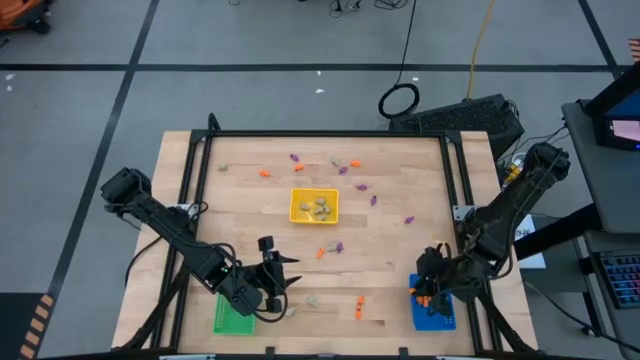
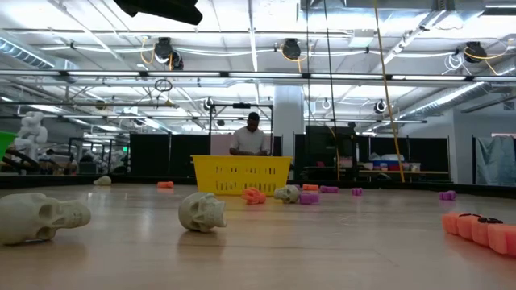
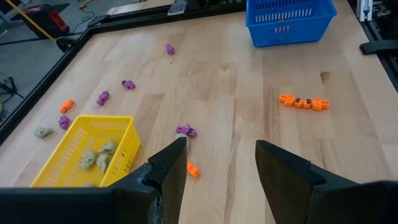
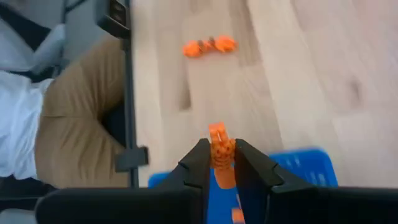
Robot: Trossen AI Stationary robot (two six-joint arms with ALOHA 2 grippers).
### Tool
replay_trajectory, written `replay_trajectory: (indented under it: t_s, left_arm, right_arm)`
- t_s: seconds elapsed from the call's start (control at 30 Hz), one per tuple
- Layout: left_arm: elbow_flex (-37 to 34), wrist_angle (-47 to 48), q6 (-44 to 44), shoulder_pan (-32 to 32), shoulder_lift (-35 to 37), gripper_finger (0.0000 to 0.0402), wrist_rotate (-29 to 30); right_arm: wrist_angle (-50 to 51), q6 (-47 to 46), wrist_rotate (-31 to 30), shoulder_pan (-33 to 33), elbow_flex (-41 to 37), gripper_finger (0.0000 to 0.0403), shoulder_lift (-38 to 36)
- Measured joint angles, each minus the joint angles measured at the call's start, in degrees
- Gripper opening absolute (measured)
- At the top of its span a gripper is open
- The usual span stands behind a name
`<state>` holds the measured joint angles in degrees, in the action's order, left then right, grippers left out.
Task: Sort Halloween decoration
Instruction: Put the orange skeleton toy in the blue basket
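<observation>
Small orange, purple and pale Halloween trinkets lie scattered on the wooden table [image 1: 400, 180]. My right gripper [image 4: 220, 163] is at the near right, over the blue tray [image 1: 434, 314], shut on an orange trinket [image 4: 219, 148]. My left gripper [image 3: 217, 167] hovers open and holding nothing at the near left, beside the green tray [image 1: 231, 317]. It faces an orange chain trinket [image 3: 303, 102] and a purple one [image 3: 185, 130]. The yellow tray [image 1: 314, 205] in the middle holds several pale skulls [image 3: 98, 157]. My right gripper pinches the orange trinket between its two fingertips; the trinket's upper end [image 4: 216, 130] sticks out past them. The fingers slant downward. The trinket is lifted clear, above the blue tray [image 4: 305, 167].
Two pale skulls [image 2: 201, 211] and an orange chain [image 2: 480, 229] lie near the front edge. Black rails [image 1: 320, 134] frame the table. A person's trousers [image 4: 74, 118] show beyond the near edge, and another person [image 2: 250, 137] stands behind the table.
</observation>
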<state>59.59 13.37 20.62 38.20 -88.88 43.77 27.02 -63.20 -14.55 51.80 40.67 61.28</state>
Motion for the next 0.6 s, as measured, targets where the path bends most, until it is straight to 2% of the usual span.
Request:
replay_trajectory:
  t_s: [0.27, 0.47, 0.6]
  left_arm:
    - [0.0, 0.0, 0.0, 0.0, 0.0, 0.0189, 0.0]
    - [0.0, 0.0, 0.0, 0.0, 0.0, 0.019, 0.0]
    - [0.0, 0.0, -0.1, 0.0, 0.0, 0.019, 0.0]
  right_arm:
    - [8.3, -14.9, 5.9, 2.1, 0.1, 0.0043, 1.9]
    - [8.0, -18.2, 6.4, 3.4, 0.1, 0.0043, 6.9]
    - [7.9, -19.9, 9.3, 3.4, 0.1, 0.0043, 10.7]
